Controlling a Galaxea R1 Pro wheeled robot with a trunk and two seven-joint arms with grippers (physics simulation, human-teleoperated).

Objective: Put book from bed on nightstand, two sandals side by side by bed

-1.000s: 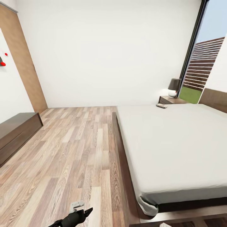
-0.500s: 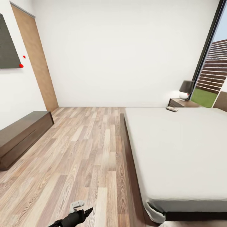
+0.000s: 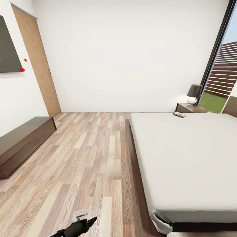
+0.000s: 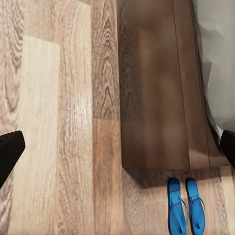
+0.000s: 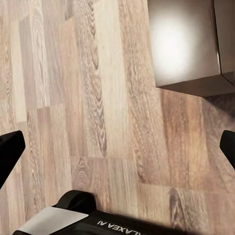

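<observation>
- Head view: the book (image 3: 179, 114) lies on the far corner of the bed (image 3: 184, 154), just beside the nightstand (image 3: 191, 108) with its lamp (image 3: 193, 94); the left gripper (image 3: 86, 223) is low, well apart from it.
- Left wrist view: fingers (image 4: 9, 152) spread wide, holding nothing; two sandals (image 4: 186, 205) lie side by side on the floor (image 4: 63, 122), just off the bed frame's end.
- Right wrist view: fingers (image 5: 10, 149) wide apart, empty, over bare planks.

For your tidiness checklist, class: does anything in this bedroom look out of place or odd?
Only a small book, left on the bed at its far corner near the nightstand. The sandals lie neatly side by side.
</observation>
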